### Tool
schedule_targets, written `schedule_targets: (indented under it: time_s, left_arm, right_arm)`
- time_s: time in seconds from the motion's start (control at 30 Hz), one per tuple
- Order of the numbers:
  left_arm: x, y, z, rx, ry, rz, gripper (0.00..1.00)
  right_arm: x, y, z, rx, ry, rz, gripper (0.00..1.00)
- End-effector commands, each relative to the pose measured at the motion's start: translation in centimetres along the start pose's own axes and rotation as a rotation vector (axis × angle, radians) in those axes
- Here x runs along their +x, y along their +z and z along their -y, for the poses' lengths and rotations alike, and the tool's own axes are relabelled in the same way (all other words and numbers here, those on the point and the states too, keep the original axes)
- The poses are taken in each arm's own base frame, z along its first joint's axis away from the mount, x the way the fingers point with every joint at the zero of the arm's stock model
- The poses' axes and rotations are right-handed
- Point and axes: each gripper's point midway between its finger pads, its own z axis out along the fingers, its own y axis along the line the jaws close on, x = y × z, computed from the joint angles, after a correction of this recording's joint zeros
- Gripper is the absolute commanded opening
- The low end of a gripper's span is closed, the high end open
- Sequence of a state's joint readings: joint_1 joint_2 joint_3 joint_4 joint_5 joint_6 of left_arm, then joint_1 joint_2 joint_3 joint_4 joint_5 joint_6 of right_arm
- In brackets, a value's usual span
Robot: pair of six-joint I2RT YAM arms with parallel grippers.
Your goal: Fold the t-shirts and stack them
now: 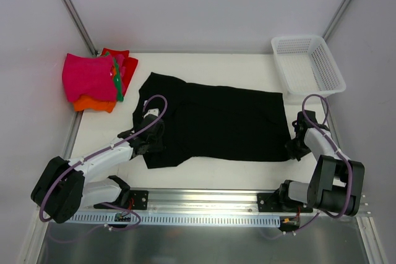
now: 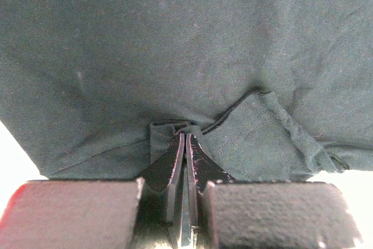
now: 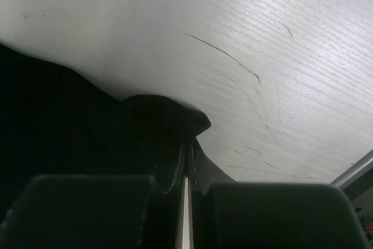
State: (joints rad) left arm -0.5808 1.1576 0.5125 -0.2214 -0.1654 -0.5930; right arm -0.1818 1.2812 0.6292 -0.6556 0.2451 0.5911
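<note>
A large black t-shirt [image 1: 216, 122] lies spread flat across the middle of the table. My left gripper [image 1: 151, 137] is shut on its near-left edge. In the left wrist view the closed jaws [image 2: 185, 136] pinch a small fold of the dark cloth [image 2: 175, 45]. My right gripper [image 1: 294, 146] is shut on the shirt's near-right corner; the right wrist view shows its tips [image 3: 187, 141] closed on a bunched black corner [image 3: 163, 112]. Folded t-shirts sit stacked at the back left: magenta-pink [image 1: 90, 77] on top, orange [image 1: 93, 104] beneath, red [image 1: 124, 63] behind, and a green edge [image 1: 116, 81].
A white mesh basket [image 1: 278, 60] stands at the back right corner. Bare white tabletop [image 3: 233, 27] lies beyond the shirt's right corner. A metal rail [image 1: 204, 199] runs along the near edge between the arm bases. Walls enclose the table on three sides.
</note>
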Motion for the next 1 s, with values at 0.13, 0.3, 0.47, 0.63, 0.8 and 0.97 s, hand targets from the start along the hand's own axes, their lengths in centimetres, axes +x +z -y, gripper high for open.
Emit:
schedule_targets:
  time_s: [0.13,0.3,0.47,0.63,0.8,0.97]
  left_arm:
    - [-2.3,-1.2,0.3,0.012,0.006,0.088,0.0]
    - [-4.2,-2.7,1.2,0.011,0.015,0.161,0.0]
    - [-7.3,-4.3,1.7,-0.011,-0.005,0.248,0.0]
    - [-10.3,-5.3,1.8,-0.061,-0.012,0.319,0.0]
    - [-13.1,-6.3,1.0,-0.146,-0.014,0.388,0.0]
    - [-15.4,-7.4,-0.2,-0.208,-0.046,0.452,0.0]
  right_arm:
    - [-1.3,-0.4,-3.9,-0.237,0.0,0.079,0.01]
    - [-2.7,-2.7,-5.1,-0.331,-0.036,0.143,0.01]
    - [-4.6,-4.7,-5.8,-0.374,-0.078,0.22,0.0]
    - [-5.7,-5.7,-7.5,-0.398,-0.085,0.212,0.0]
    - [-6.8,-5.6,-9.1,-0.404,-0.06,0.201,0.01]
    - [-8.0,-5.8,-10.2,-0.41,-0.043,0.216,0.01]
